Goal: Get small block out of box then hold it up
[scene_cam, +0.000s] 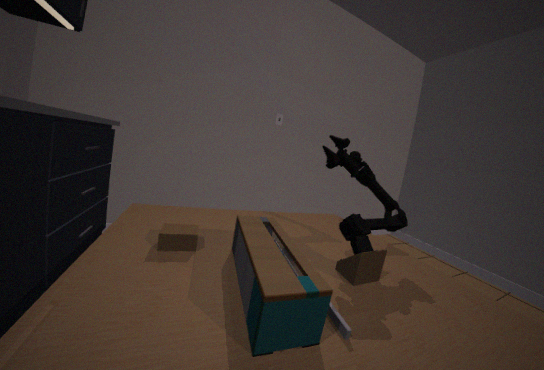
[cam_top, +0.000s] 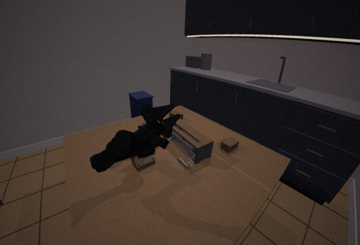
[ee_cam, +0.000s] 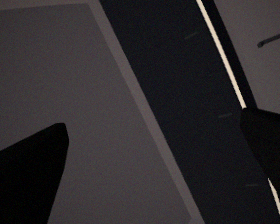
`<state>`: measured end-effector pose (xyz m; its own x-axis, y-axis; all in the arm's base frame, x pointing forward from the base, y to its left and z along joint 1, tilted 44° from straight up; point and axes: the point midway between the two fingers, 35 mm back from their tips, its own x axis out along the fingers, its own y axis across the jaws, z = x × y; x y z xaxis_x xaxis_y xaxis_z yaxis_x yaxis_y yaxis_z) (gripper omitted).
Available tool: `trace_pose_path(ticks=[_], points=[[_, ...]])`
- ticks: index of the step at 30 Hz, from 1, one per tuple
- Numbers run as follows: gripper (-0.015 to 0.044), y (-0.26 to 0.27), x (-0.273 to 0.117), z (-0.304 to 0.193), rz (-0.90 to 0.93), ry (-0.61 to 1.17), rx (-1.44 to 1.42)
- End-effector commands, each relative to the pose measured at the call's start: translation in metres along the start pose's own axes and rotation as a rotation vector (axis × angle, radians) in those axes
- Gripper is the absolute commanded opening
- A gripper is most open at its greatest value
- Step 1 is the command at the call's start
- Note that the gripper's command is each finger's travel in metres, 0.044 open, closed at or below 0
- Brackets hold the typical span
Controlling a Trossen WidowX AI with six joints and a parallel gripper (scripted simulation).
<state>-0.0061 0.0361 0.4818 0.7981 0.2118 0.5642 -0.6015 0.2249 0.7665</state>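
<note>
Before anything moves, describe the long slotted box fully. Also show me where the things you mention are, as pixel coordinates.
The long box (cam_top: 203, 153) (scene_cam: 291, 323) stands upright on the table (cam_top: 212, 203) (scene_cam: 450, 327). Its wood-look top has a lengthwise slot; one end is teal, the opposite long side from the arm dark grey. Nothing but the table visibly touches it; the gripper (cam_top: 175, 111) (scene_cam: 327, 143) (ee_cam: 155, 124) is apart.

The arm angles upward, its end effector (cam_top: 177, 111) (scene_cam: 327, 142) (ee_cam: 155, 124) raised and spread wide.

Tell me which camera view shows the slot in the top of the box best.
The exterior view: the slot runs lengthwise along the box top there, with no arm across it. The top view shows it smaller, the gripper beside its far end. The wrist view misses it.
</note>
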Motion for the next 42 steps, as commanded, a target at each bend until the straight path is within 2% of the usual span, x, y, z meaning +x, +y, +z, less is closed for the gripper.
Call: trace_pose_path(ticks=[1,10,17,24,34,36,42], points=[[0.0400,-0.002,0.002,0.001,-0.010,0.000,0.006],[0.0400,-0.121,0.084,0.008,-0.528,0.000,0.248],[0.0400,-0.234,0.111,-0.012,-1.010,-0.028,0.350],[0.0400,-0.333,0.098,-0.043,-1.485,-0.076,0.319],[0.0400,-0.430,0.039,-0.081,-2.085,-0.150,0.011],[0.0400,-0.439,0.030,-0.084,-2.152,-0.158,-0.052],[0.0400,-0.440,0.029,-0.084,-2.160,-0.159,-0.060]])
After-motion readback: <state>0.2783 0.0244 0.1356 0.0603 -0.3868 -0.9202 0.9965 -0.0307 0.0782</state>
